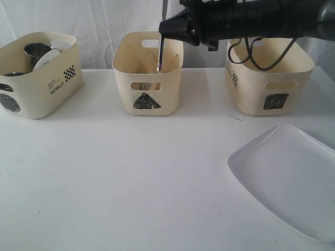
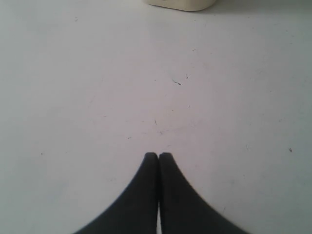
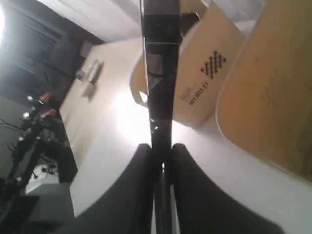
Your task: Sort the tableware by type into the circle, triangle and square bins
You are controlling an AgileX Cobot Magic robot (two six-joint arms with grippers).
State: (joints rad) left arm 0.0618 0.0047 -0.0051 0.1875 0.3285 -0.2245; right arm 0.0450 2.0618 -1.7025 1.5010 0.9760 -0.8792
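1. White plate [image 1: 285, 180] lies lower right, unsorted.
2. My right pincer [image 1: 165, 25] pinches a steel utensil [image 1: 159, 55] upright over the triangle bin [image 1: 172, 86], top centre.
3. Best lowered inside before release, I judge.

A lab: white table [image 1: 131, 183], draped backdrop [image 1: 94, 21], equipment stands [image 3: 34, 131] beyond.

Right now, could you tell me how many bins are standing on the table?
3: the circle bin at the left with mugs inside, the triangle bin in the middle, and the square bin at the right. None appears hidden.
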